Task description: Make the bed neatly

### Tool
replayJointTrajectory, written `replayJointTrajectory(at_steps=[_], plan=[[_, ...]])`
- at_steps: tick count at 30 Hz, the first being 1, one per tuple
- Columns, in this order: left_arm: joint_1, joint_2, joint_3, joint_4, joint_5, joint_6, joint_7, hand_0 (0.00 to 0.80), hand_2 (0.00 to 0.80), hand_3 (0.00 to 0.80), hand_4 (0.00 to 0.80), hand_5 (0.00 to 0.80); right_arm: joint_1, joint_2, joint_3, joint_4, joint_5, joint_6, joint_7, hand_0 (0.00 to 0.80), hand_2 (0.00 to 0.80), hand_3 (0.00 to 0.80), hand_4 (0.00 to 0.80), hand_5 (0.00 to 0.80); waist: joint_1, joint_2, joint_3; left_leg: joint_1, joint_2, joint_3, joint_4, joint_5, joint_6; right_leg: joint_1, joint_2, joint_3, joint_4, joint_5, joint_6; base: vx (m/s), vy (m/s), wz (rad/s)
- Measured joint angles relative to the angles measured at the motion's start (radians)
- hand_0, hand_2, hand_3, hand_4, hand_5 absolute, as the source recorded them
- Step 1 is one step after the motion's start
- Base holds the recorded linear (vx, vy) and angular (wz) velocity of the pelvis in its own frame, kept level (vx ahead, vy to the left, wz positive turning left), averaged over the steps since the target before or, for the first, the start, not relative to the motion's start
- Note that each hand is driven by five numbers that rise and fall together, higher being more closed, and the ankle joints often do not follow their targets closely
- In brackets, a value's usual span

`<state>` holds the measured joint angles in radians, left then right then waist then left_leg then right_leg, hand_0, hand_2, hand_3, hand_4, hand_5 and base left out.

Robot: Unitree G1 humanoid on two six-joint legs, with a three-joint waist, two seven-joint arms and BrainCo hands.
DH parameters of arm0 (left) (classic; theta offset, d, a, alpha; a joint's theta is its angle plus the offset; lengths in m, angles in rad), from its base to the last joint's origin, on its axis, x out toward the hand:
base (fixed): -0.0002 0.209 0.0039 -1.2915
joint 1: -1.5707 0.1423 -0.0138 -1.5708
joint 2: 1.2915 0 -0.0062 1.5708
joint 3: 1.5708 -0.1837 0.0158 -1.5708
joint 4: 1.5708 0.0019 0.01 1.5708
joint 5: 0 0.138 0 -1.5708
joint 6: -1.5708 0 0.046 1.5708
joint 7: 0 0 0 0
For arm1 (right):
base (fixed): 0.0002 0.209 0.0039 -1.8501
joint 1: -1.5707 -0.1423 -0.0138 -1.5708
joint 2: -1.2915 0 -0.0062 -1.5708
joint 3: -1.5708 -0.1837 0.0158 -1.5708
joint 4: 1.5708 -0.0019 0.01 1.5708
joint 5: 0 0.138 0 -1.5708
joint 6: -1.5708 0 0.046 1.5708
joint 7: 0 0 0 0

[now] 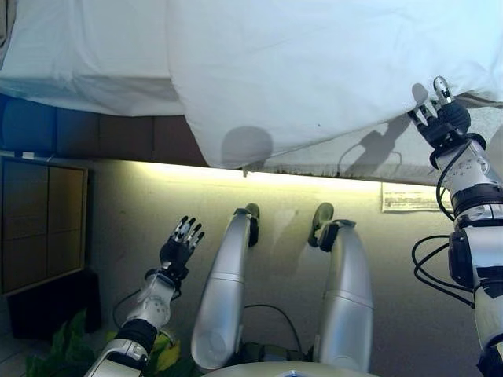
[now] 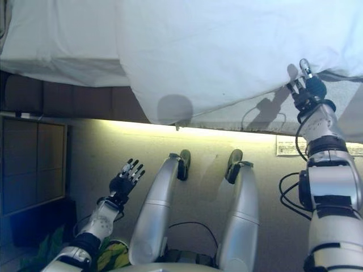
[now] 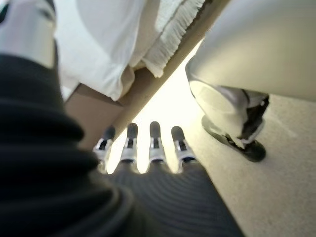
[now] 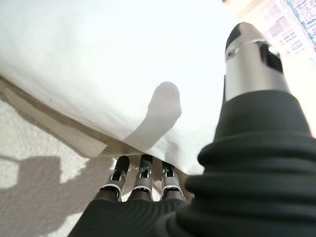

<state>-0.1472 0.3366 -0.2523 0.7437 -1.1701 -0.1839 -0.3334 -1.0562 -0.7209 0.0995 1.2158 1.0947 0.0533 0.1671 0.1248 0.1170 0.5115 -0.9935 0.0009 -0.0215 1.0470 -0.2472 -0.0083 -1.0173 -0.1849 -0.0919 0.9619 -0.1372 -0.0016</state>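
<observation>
From the left eye view, the bed [image 1: 86, 71] runs across the far side, and a white duvet [image 1: 314, 71] lies over it, its lower edge hanging past the bed's side toward the floor. The right robot hand [image 1: 437, 111] reaches up to that hanging edge, fingers straight and touching the cloth. The left robot hand [image 1: 182, 242] hangs low, well apart from the duvet, fingers spread and holding nothing. A dark cabinet [image 1: 43, 224] stands below the bed's left end (green leaves [image 1: 59, 345] show beneath it).

The right eye view shows the same layout.

In the left wrist view, the left hand's fingers [image 3: 155, 143] extend straight toward the bed frame.

In the right wrist view, straight fingers [image 4: 144, 173] meet the duvet's edge.
</observation>
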Motion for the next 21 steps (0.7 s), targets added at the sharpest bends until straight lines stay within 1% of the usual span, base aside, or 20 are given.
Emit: replayJointTrajectory(at_steps=[2, 6, 9, 12, 14, 17, 21], plan=[[0.007, 0.0, -0.001, -0.001, 0.002, 0.0, -0.002, 0.0, 0.0, 0.0, 0.0, 0.0, 0.001, 0.0, 0.0, 0.0, -0.027, -0.001, 0.001, 0.8, 0.8, 0.8, 0.8, 0.8, -0.001, 0.001, 0.001, 0.036, 0.001, 0.002, -0.02, 0.001, 0.002, 0.037, 0.004, -0.001, -0.022, 0.002, 0.003, 0.044, -0.005, -0.03], [0.016, 0.0, -0.002, -0.022, 0.018, 0.0, -0.002, 0.0, 0.0, 0.0, 0.0, 0.0, 0.002, -0.001, 0.002, -0.003, -0.053, -0.012, 0.04, 0.8, 0.8, 0.8, 0.8, 0.8, -0.001, 0.001, 0.0, 0.111, 0.004, 0.005, -0.071, 0.005, 0.007, 0.114, 0.005, -0.009, -0.076, 0.005, 0.008, 0.043, -0.02, -0.02], [0.015, 0.001, -0.003, -0.027, 0.02, 0.0, -0.001, 0.0, 0.0, 0.0, 0.0, 0.0, 0.011, 0.001, 0.014, -0.03, -0.067, -0.037, 0.059, 0.8, 0.8, 0.8, 0.8, 0.8, -0.001, 0.001, 0.0, 0.16, 0.0, 0.005, -0.12, 0.011, 0.012, 0.163, 0.005, -0.015, -0.12, 0.009, 0.013, 0.026, -0.017, 0.03], [0.015, 0.001, -0.003, -0.027, 0.04, 0.001, 0.004, 0.0, 0.0, 0.0, 0.0, 0.0, 0.03, 0.012, 0.014, -0.041, -0.072, -0.05, 0.086, 0.8, 0.8, 0.8, 0.8, 0.8, 0.0, 0.001, 0.0, 0.23, -0.003, 0.003, -0.201, 0.031, 0.008, 0.235, 0.005, -0.03, -0.192, 0.016, 0.019, 0.009, -0.033, 0.08], [0.011, 0.003, -0.003, -0.026, 0.057, 0.003, 0.01, 0.0, 0.0, 0.0, 0.0, 0.0, 0.049, 0.023, 0.014, -0.042, -0.082, -0.049, 0.086, 0.8, 0.8, 0.8, 0.8, 0.8, 0.002, -0.001, -0.002, 0.297, -0.007, 0.004, -0.274, 0.057, -0.003, 0.301, 0.005, -0.043, -0.26, 0.048, 0.017, -0.042, -0.036, 0.09], [0.002, 0.008, -0.002, -0.026, 0.057, 0.013, 0.013, 0.0, 0.0, 0.0, 0.0, 0.0, 0.075, 0.044, 0.017, -0.045, -0.092, -0.048, 0.086, 0.8, 0.8, 0.8, 0.8, 0.8, 0.006, -0.004, -0.005, 0.38, -0.004, 0.0, -0.357, 0.067, -0.005, 0.387, 0.004, -0.061, -0.338, 0.058, 0.02, 0.091, -0.04, 0.04], [-0.013, 0.009, -0.002, -0.011, 0.078, 0.032, 0.032, 0.0, 0.0, 0.0, 0.0, 0.0, 0.128, 0.096, 0.017, -0.071, -0.092, -0.047, 0.086, 0.8, 0.8, 0.8, 0.8, 0.8, 0.008, -0.027, -0.033, 0.479, -0.005, 0.0, -0.451, 0.084, -0.013, 0.478, 0.006, -0.08, -0.404, 0.061, 0.019, 0.065, -0.023, 0.03]])
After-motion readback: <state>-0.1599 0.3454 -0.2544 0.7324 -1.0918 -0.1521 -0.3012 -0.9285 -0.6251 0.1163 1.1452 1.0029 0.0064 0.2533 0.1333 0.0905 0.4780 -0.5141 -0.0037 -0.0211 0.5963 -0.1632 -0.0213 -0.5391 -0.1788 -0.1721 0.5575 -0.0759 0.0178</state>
